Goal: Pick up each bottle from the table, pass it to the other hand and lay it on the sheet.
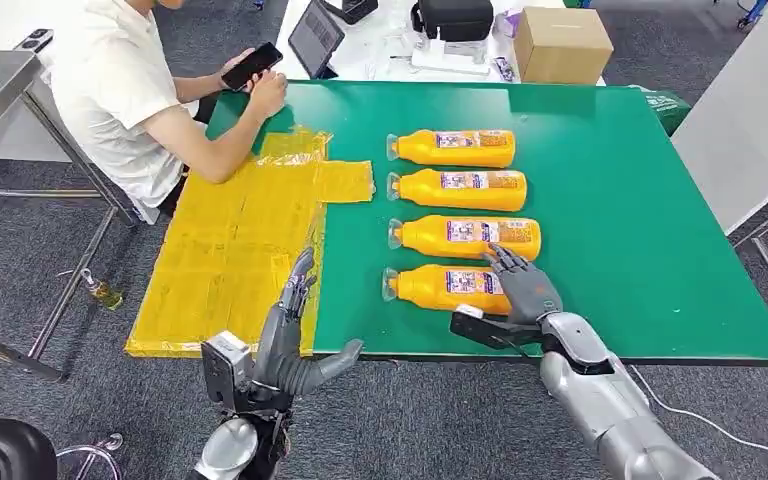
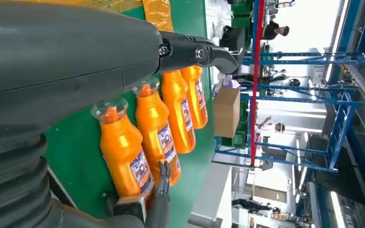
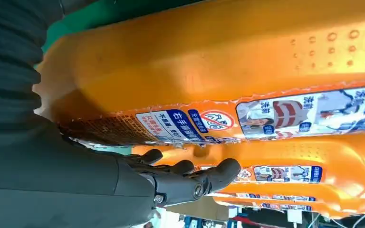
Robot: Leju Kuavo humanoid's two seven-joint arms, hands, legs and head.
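Right hand [image 1: 522, 285] fingers spread over nearest bottle [image 1: 440, 286] — left hand [image 1: 295, 340] open.

Nearest bottle [image 3: 209, 66] label: Chinese print, crossed-circle sign; wording too blurred

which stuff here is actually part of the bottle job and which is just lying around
Job:
- four orange bottles lying in a row on the green table
- yellow sheet
- right hand over the nearest bottle
- left hand, holding nothing

Lying about:
- cardboard box
- tablet
- black bag
- seated person's phone
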